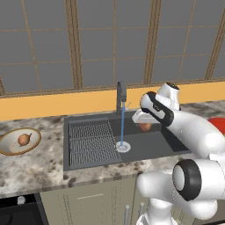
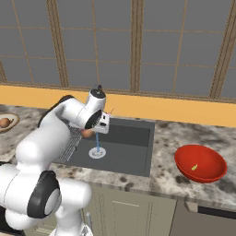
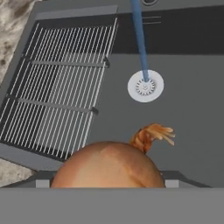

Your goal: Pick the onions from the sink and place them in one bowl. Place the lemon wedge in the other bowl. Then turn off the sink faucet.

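While the tool point(image 1: 145, 125) gripped an onion point(image 1: 145, 127) over the sink point(image 1: 83, 163), the beige bowl point(image 1: 9, 150) lay far left on the desk point(image 1: 39, 169).

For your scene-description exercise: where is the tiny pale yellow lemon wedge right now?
In the right base view, the tiny pale yellow lemon wedge lies inside the glossy red bowl on the speckled stone counter, right of the dark grey sink.
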You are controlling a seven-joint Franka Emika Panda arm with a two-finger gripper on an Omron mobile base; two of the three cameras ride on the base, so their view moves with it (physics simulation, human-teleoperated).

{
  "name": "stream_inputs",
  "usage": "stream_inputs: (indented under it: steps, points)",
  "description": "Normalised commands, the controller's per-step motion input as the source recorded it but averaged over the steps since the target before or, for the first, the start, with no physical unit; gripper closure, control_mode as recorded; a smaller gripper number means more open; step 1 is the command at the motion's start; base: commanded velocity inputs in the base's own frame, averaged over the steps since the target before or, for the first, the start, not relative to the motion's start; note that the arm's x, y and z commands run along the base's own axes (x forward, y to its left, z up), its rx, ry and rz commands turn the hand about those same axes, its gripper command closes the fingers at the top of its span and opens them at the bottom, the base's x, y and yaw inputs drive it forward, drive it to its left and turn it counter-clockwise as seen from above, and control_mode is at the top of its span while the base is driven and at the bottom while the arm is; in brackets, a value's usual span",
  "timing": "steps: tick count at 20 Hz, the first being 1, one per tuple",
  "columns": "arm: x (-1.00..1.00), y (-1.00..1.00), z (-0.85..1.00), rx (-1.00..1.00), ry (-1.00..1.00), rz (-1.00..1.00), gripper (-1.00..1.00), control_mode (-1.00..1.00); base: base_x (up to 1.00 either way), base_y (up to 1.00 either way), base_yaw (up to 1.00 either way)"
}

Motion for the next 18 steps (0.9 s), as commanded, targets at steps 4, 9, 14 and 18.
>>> stream_inputs:
  steps: [4,9,14,18]
  points:
    - [-0.24,0.65,0.09,0.00,0.00,0.00,1.00,-1.00,0.00,0.00,0.00]
    - [-0.22,0.68,0.16,0.00,0.00,0.00,1.00,-1.00,0.00,0.00,0.00]
    - [-0.06,0.77,0.06,0.00,-0.03,0.00,1.00,-1.00,0.00,0.00,0.00]
    - [0.00,0.87,0.00,0.00,-0.03,0.00,1.00,-1.00,0.00,0.00,0.00]
